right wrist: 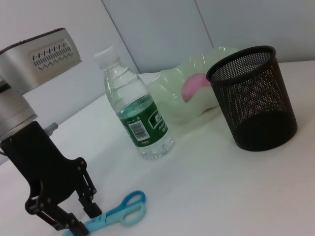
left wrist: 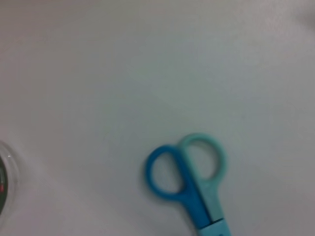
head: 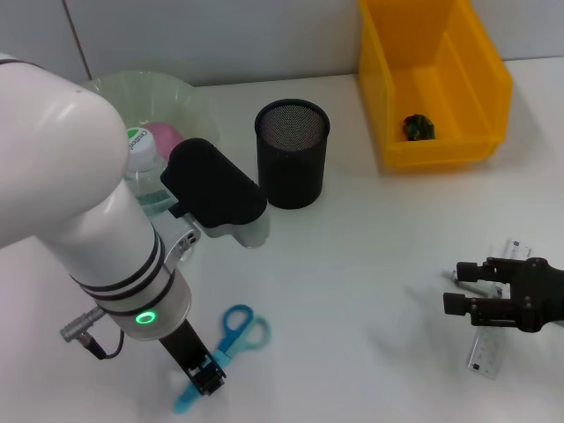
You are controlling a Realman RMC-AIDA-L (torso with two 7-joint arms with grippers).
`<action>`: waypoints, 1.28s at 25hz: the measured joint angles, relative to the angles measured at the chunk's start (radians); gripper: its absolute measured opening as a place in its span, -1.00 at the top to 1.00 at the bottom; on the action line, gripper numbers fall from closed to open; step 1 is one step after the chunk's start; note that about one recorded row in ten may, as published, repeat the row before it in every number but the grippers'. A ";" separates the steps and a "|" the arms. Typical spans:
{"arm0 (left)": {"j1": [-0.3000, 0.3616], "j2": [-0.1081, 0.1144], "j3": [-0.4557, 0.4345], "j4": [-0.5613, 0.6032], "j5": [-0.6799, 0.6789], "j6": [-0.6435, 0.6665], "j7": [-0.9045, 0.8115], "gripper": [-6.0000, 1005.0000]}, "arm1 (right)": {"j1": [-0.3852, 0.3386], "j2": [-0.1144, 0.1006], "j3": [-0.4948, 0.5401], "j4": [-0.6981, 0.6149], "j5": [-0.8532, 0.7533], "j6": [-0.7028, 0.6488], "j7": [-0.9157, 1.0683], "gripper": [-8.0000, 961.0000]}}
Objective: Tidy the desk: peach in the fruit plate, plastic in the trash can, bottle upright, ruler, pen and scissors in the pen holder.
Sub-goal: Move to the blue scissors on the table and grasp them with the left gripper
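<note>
Blue and teal scissors [head: 225,350] [left wrist: 197,201] [right wrist: 118,214] lie flat near the table's front left. My left gripper [head: 204,381] [right wrist: 74,222] is down over their blade end, open, one finger on each side. The clear water bottle [head: 144,176] [right wrist: 140,123] stands upright behind my left arm. A pink peach [head: 165,137] [right wrist: 194,88] rests in the pale green fruit plate [head: 189,95]. The black mesh pen holder [head: 292,154] [right wrist: 256,105] stands mid-table. My right gripper [head: 460,287] hovers open over the clear ruler [head: 486,352] at the front right. A thin grey pen-like stick lies across the ruler.
A yellow bin [head: 480,70] at the back right holds a dark crumpled piece of plastic [head: 419,128]. Bare white tabletop stretches between the pen holder and both grippers. A wall runs along the table's far edge.
</note>
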 joint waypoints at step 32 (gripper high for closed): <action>-0.013 0.000 0.029 -0.003 0.009 -0.005 0.007 0.46 | 0.000 0.000 0.001 0.000 0.000 -0.004 0.009 -0.55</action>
